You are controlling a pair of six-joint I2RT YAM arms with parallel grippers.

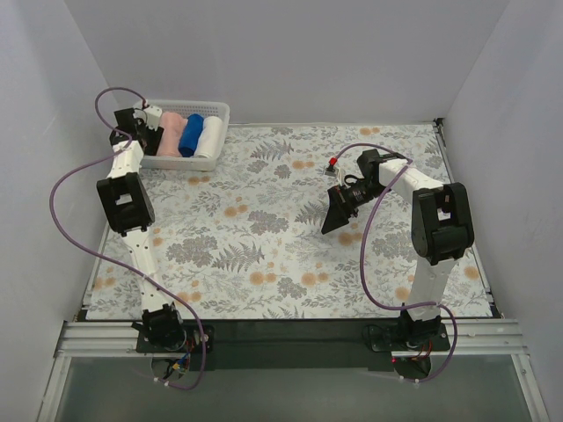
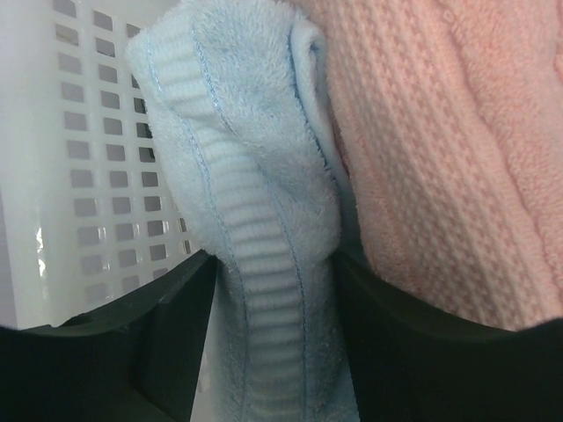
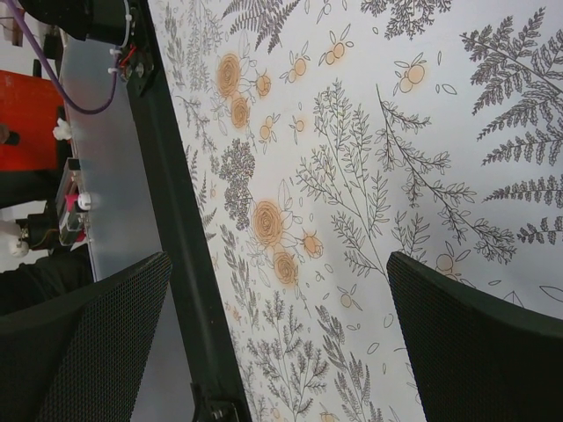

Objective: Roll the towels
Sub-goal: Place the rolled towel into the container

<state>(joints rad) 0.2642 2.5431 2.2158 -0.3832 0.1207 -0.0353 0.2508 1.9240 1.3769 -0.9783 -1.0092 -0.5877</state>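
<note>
upper left of top view: basket (image 1: 198,103) holds salmon-pink towel (image 1: 169,130), rolled, beside dark blue roll (image 1: 191,134) and white roll (image 1: 209,136). left gripper (image 2: 274,290) sits at basket's left end. wrist view shows sky-blue towel (image 2: 255,132) bunched between its fingers, basket wall on left, salmon-pink towel touching on right. jaws part-way apart; we cannot tell whether they pinch towel or merely flank it. right of centre: right gripper (image 3: 277,308) hovers over table (image 1: 264,229), jaws wide, nothing held. we judge task near end: all four towels in basket. left to do: release, confirm sky-blue towel is rolled.
</note>
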